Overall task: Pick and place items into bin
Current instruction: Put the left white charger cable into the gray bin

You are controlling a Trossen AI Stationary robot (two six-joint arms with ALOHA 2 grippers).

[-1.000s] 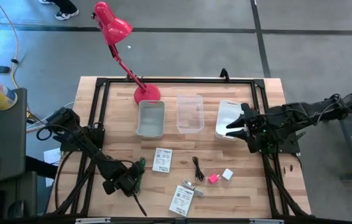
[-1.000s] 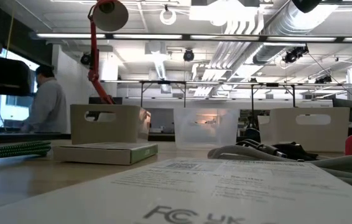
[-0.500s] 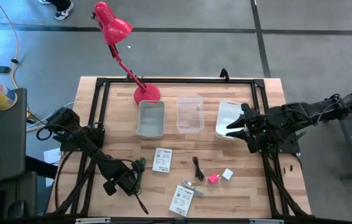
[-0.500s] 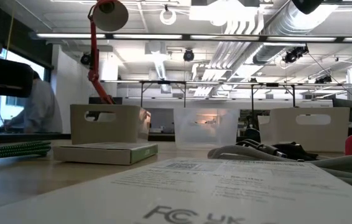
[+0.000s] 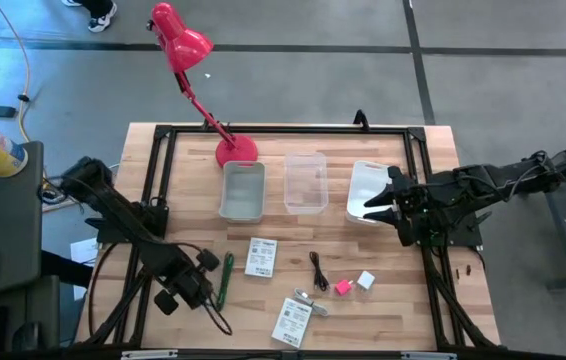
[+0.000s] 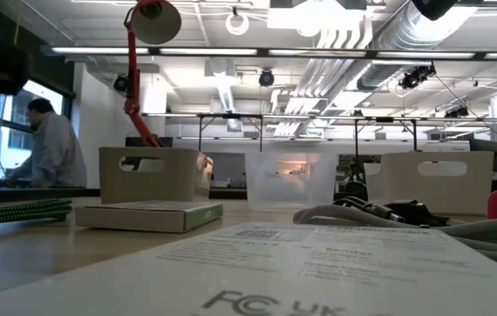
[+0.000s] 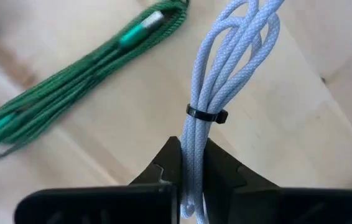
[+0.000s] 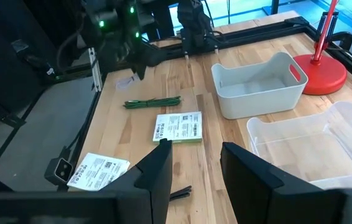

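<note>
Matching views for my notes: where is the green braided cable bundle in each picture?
High view: green braided cable bundle, lower left, beside white printed box.
Low view: far left edge.
Left wrist view: beside the pale cable bundle.
Right wrist view: just beyond that box.
Landmark: the box.

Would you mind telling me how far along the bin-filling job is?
Nothing looks binned: the grey bin and clear bin appear empty. In hand: the left gripper is shut on a pale cable bundle. Left: green cable, cards, black cable, pink cube, white cube.

Wooden table (image 5: 193,225) with bins (image 5: 242,190), cards (image 5: 261,256)
</note>
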